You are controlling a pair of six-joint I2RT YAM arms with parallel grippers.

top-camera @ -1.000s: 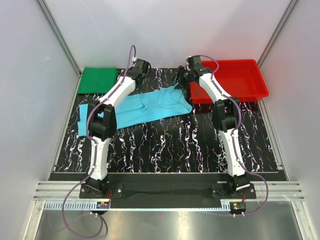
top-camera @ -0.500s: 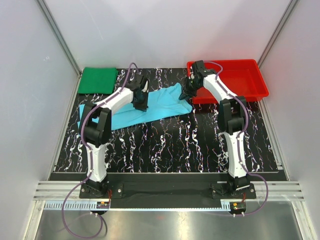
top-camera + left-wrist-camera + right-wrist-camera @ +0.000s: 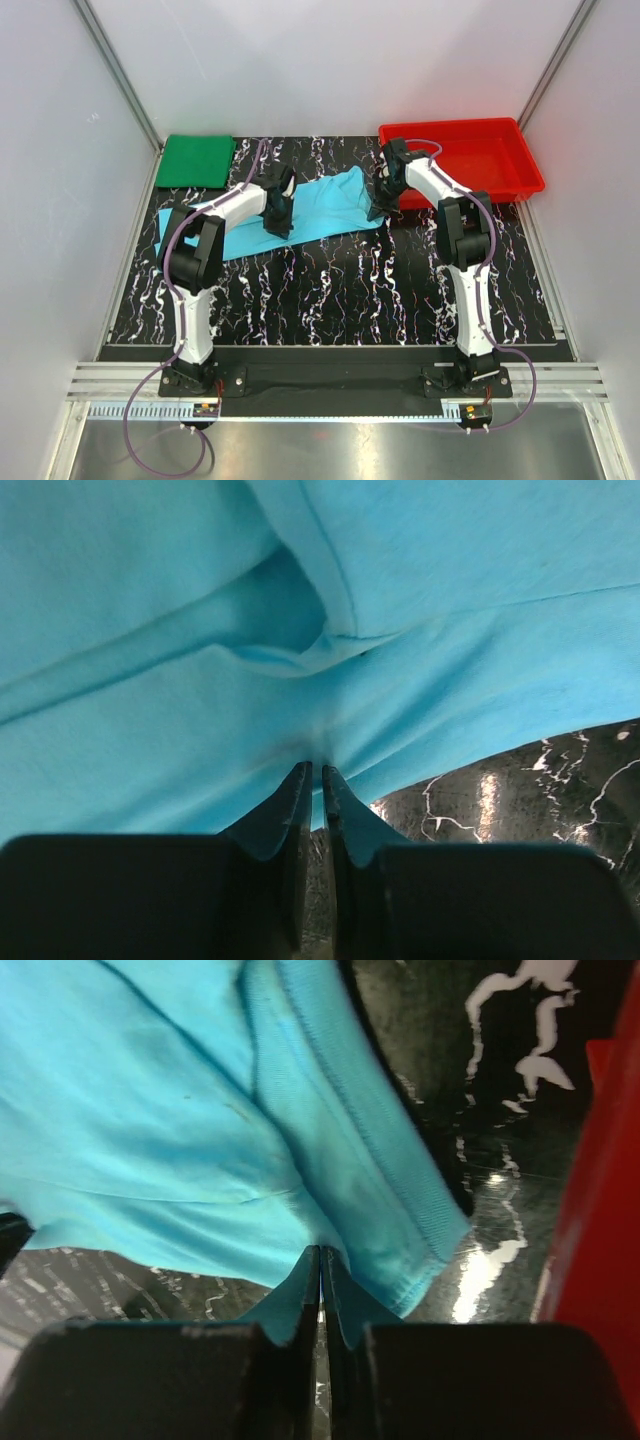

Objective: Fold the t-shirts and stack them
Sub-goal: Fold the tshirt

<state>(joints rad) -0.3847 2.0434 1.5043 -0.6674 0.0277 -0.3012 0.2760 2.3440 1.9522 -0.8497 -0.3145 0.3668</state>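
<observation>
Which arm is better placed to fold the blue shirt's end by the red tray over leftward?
Right, probably: the right tool pinches the blue shirt at that end, beside the red tray; the left tool grips it mid-length.

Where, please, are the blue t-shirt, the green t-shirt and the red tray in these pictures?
blue t-shirt (image 3: 322,203): top external view, middle of the cloth.
green t-shirt (image 3: 197,160): top external view, centre of the folded square.
red tray (image 3: 485,160): top external view, bare floor.

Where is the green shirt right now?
In the top view, the green shirt lies folded at the far left corner of the table, beyond the left end of the blue shirt.
</observation>
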